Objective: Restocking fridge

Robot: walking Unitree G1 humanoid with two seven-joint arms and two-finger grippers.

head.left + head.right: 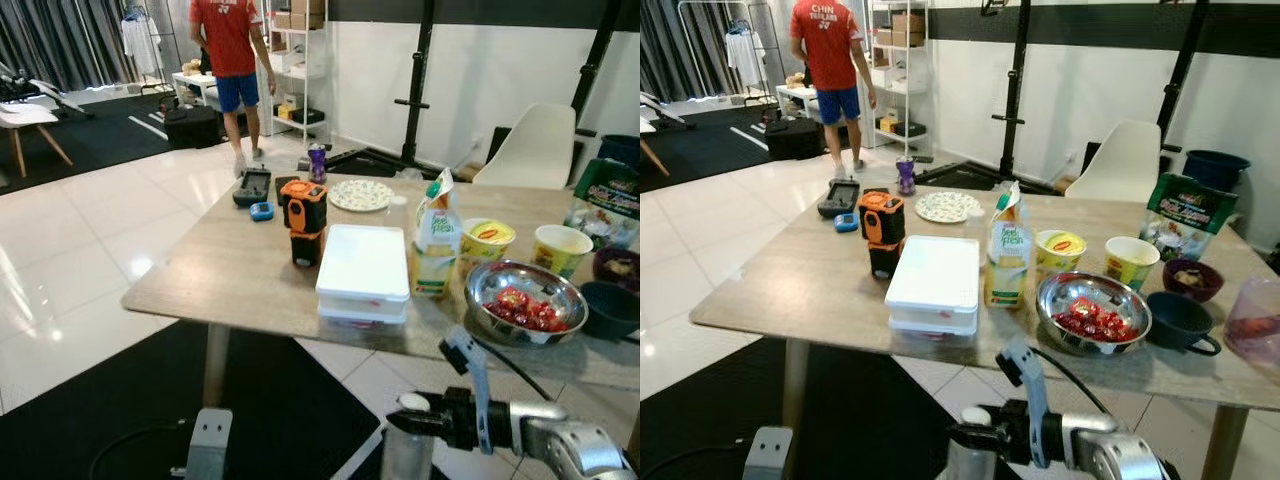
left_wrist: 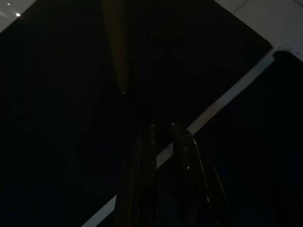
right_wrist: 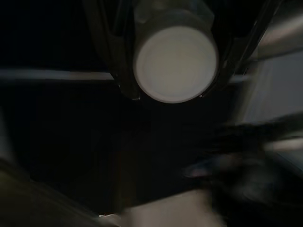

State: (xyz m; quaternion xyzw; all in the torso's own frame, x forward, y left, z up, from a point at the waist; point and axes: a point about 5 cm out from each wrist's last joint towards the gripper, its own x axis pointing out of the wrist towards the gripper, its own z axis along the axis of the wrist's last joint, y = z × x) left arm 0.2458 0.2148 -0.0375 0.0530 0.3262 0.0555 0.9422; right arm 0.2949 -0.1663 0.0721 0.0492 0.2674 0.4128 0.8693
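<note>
My right gripper (image 1: pixel 418 420) hangs low in front of the table's near edge, shut on a clear bottle (image 1: pixel 970 462) with a white cap (image 3: pixel 176 59); in the right wrist view the fingers (image 3: pixel 112 52) flank the neck. On the wooden table (image 1: pixel 220 270) stand a white lidded box (image 1: pixel 363 270), a juice carton (image 1: pixel 436 245), two yellow tubs (image 1: pixel 487 240) and a steel bowl of red fruit (image 1: pixel 525 300). The left gripper (image 2: pixel 163 137) hangs in the dark over black floor, its fingers close together.
An orange-black device (image 1: pixel 304 220), a patterned plate (image 1: pixel 361 195), a purple can (image 1: pixel 317 162), dark bowls (image 1: pixel 1185 320) and a green bag (image 1: pixel 1188 215) also sit on the table. A white chair (image 1: pixel 530 148) stands behind. A person in a red shirt (image 1: pixel 228 40) walks at the back left.
</note>
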